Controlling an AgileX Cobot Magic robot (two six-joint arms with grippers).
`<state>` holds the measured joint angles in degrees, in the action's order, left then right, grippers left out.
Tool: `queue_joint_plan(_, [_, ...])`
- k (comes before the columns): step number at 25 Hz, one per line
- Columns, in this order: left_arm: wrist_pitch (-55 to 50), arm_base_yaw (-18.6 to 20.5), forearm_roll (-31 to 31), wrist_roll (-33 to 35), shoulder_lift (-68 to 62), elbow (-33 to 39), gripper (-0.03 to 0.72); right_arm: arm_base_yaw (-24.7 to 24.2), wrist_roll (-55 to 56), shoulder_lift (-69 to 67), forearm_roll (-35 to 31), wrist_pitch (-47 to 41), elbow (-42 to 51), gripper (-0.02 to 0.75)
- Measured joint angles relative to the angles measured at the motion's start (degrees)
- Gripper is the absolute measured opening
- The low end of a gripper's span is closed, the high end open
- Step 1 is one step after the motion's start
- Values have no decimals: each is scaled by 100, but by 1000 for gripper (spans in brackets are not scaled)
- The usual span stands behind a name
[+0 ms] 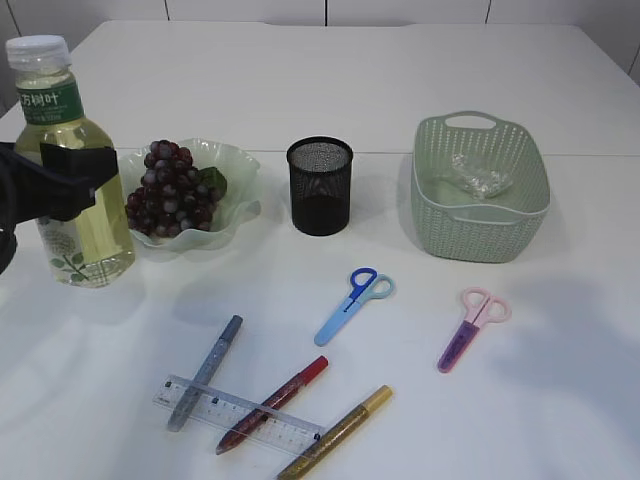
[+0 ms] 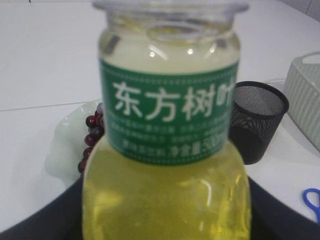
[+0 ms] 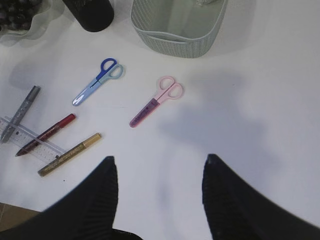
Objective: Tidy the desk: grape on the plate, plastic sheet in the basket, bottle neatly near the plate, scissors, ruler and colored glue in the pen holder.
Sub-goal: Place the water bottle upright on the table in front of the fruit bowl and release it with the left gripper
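White desk (image 1: 420, 60) fills the view, with pale wall panels behind. At its left edge the left gripper (image 1: 60, 180) has its black jaws closed around a clear plastic bottle of yellow liquid (image 1: 70, 170) with a green label and white cap, upright just beside the wavy pale green glass plate (image 1: 235, 165) that carries the dark red grape bunch (image 1: 170, 200). A black mesh pen holder (image 1: 320, 185) stands between the plate and the green woven basket (image 1: 480, 190) — a crumpled clear plastic sheet (image 1: 480, 175) lies inside. Nearer the front lie blue scissors (image 1: 355, 305) and pink scissors (image 1: 472, 328), well apart, and a clear ruler (image 1: 240, 412) over silver (image 1: 205, 372) and red glue pens, its end by a gold one. The right gripper (image 3: 160, 192) hangs above bare desk, jaws parted — nothing between them.
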<state>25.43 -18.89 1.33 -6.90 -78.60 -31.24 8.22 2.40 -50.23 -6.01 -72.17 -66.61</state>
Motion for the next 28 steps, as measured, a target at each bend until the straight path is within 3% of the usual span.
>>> queue_joint_plan(5, [307,0,5,289,-64,87,447,0,-47,0,65,0,0,430])
queue_joint_plan(15, [3412,0,-507,491,-1331,843,447,0,-139,0,87,0,0,430])
queue_joint_plan(28, [3565,0,-611,690,-2416,557,447,0,-283,0,255,0,0,430])
